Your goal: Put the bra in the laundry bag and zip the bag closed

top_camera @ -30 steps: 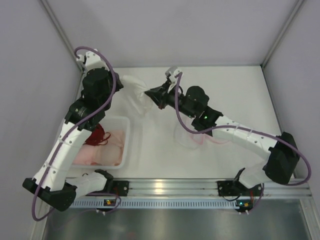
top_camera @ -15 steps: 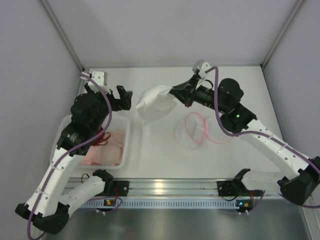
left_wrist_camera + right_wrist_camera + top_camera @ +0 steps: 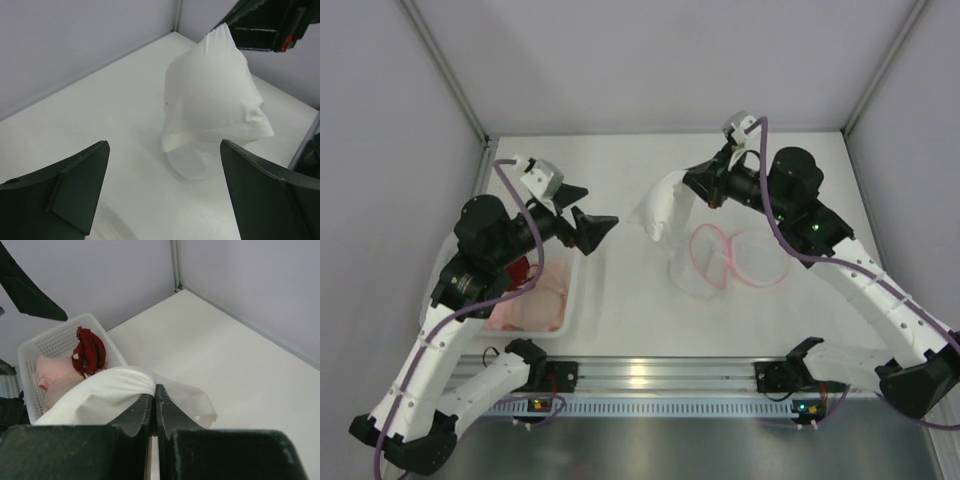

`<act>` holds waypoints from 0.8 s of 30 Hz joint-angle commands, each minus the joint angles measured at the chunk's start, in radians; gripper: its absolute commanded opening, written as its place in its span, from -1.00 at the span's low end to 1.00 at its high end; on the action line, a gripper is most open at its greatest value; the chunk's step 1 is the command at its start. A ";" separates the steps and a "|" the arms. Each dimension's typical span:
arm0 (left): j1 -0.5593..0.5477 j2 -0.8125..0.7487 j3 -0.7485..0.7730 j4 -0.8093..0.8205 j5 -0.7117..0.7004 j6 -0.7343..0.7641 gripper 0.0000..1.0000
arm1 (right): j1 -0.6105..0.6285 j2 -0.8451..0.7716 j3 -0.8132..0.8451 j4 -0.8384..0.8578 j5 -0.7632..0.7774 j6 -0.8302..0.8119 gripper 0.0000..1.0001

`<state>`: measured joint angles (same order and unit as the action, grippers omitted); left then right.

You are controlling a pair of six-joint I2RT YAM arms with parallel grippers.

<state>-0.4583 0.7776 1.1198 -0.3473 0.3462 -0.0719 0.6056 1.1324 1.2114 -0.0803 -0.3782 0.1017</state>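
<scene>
so the right claw is pinched shut on the bra, gripping a top fold of the whitish fabric. In the right wrist view you can see both jaws pressed together with the cloth bunched right between them. The bra hangs down from there in a kind of cone shape, over the middle of the worktop toward the back. I can't tell how close its lower edge is to the surface, or if it's touching or off it

the laundry bag is lying on the worktop just to the right of the bra and a bit nearer the arm bases. It's unzipped, both mesh halves flopped open, and the pink zip rim shows as two loops side by side. Nothing's in it, the bra is beside it, not over it

the left claw is spread wide with nothing between the fingers. It's pointing at the bra from the left and stands apart from it. In the left wrist cam the two dark fingers frame the hanging bra

over on the left edge there's the white perforated basket with a dark red bra and some pale pink stuff in it, sitting under the left arm
</scene>
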 commanded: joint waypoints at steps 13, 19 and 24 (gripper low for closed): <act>-0.008 0.081 -0.037 0.102 0.193 0.032 0.97 | -0.013 0.058 0.123 -0.024 0.000 0.075 -1.00; -0.011 0.126 -0.045 0.140 0.195 0.049 0.97 | -0.013 0.075 0.165 -0.053 -0.033 0.095 -1.00; -0.117 0.146 -0.052 0.172 0.058 0.063 0.97 | -0.012 0.096 0.197 -0.091 0.024 0.144 -1.00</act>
<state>-0.5117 0.9157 1.0752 -0.2634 0.4866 -0.0410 0.6052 1.2118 1.3479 -0.1688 -0.3752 0.2028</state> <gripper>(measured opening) 0.983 0.011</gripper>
